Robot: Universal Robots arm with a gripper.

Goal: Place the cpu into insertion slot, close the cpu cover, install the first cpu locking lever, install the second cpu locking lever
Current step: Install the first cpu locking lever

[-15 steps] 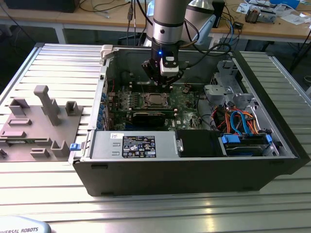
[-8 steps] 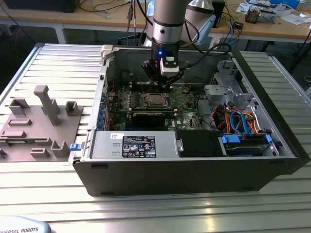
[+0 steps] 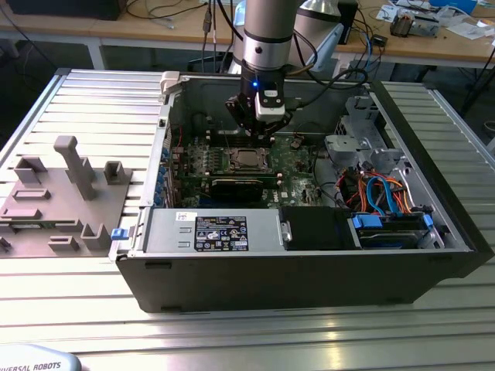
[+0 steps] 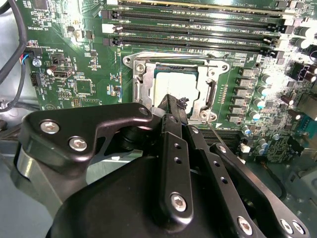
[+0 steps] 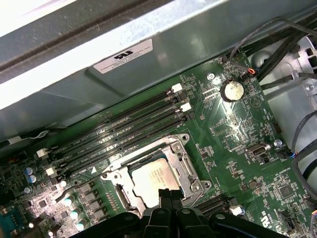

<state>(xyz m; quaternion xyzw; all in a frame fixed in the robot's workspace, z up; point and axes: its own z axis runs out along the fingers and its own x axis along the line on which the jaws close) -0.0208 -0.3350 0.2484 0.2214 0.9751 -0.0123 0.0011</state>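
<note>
The cpu (image 5: 154, 182) sits flat in the slot (image 4: 177, 89), silver top showing in both wrist views; the cover (image 5: 182, 157) lies shut over it, its frame around the chip w/ the top showing through the window; the board (image 3: 298, 166) is inside the open case (image 3: 309, 270).

The gripper (image 4: 173, 103) hangs just above the socket's edge; fingers pressed together, nothing betw. them as far as I can see, tips right over the cover's rim; whether they touch the metal, can't tell.

A thin wire lever (image 4: 218, 134) stands up and away from a corner of the socket, partly hidden behind the gripper; it is not hooked.

Handling, as a guess: chip light, stiff, slick-topped, fragile underneath, so best left seated; cover thin, springy; lever is stiff sprung wire, prob. slips off smooth fingertips, so take it at the bent end, not mid-span.
</note>
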